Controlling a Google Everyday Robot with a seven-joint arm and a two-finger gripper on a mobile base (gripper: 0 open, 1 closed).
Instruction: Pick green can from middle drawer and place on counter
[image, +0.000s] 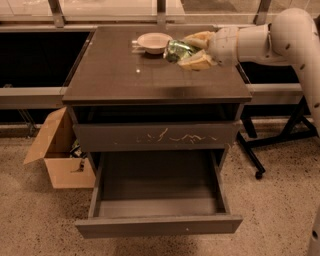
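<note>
The placing step is judged to be in hand: the green can (175, 50) is out of the middle drawer (159, 225) and is held over the counter (150, 82), just to the right of the white bowl (154, 42). The gripper (188, 49) is seen further right of the bowl, reached in from that side. Its two pale fingers (199, 61) are pinched onto the can, one above and one below, with the can filling the narrow gap between them. The can is carried tilted, not upright. Its lower edge does not touch the counter top.

The middle drawer is seen pulled out, well below and in front of the bowl, and nothing is visible inside it. The scratched drawer front (165, 136) is shut, between bowl and open drawer.

For the next move, a short lowering is called for, onto the bare counter beside the bowl. Some clearance must be kept, since the can's end is close to the bowl's rim. After that, the fingers would need to be spread and the gripper drawn back to the right.
</note>
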